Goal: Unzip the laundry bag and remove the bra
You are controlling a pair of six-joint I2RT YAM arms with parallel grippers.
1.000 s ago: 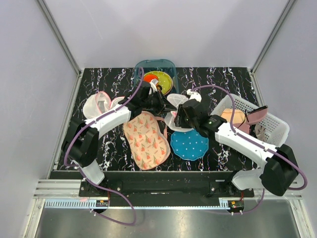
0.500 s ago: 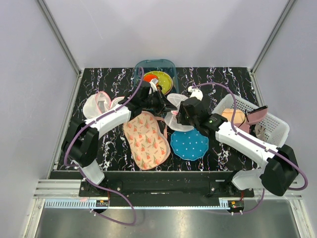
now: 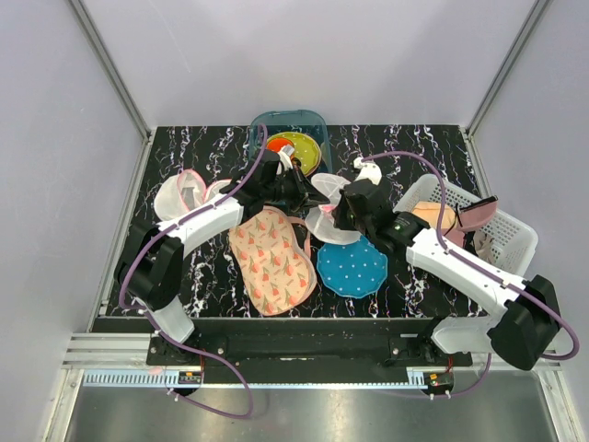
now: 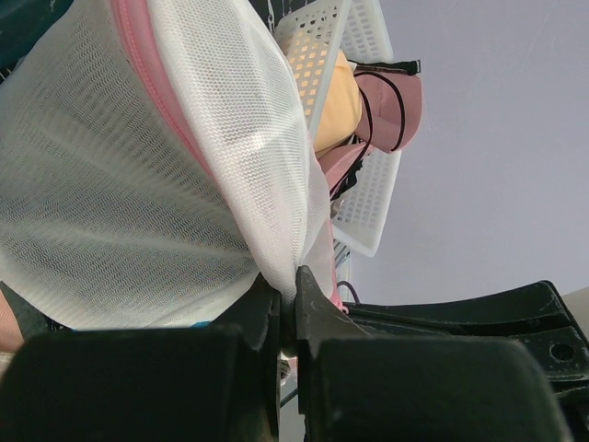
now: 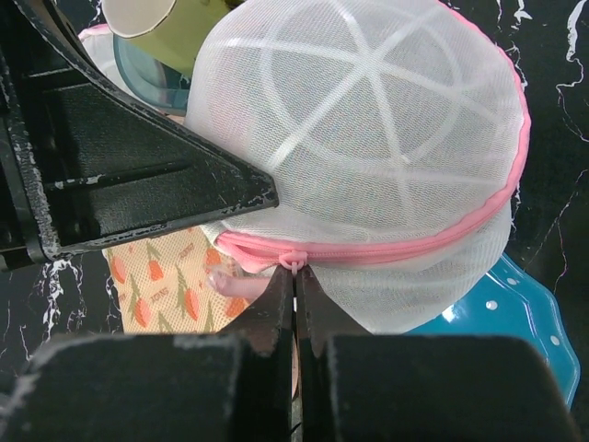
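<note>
The laundry bag (image 3: 322, 208), a round white mesh pouch with pink zip trim, is held up at the table's middle between both grippers. My left gripper (image 3: 306, 195) is shut on a fold of its mesh; the left wrist view shows the mesh (image 4: 138, 203) pinched between the jaws (image 4: 293, 278). My right gripper (image 3: 339, 214) is shut on the pink zip pull (image 5: 293, 261) at the bag's seam (image 5: 368, 138), its jaws (image 5: 294, 273) closed tight just below the zip. The zip looks closed to the right of the pull. The bra lies in the basket at the right.
A floral-print fabric piece (image 3: 271, 260) and a blue dotted mat (image 3: 354, 267) lie under the bag. A second mesh pouch (image 3: 182, 193) lies at the left. A teal tub (image 3: 313, 120) with a yellow dish stands behind. A white basket (image 3: 506, 241) with peach and pink cloth stands right.
My right gripper has risen a little, moved slightly away from me and closed on the zip pull. The left arm has stayed in place.
</note>
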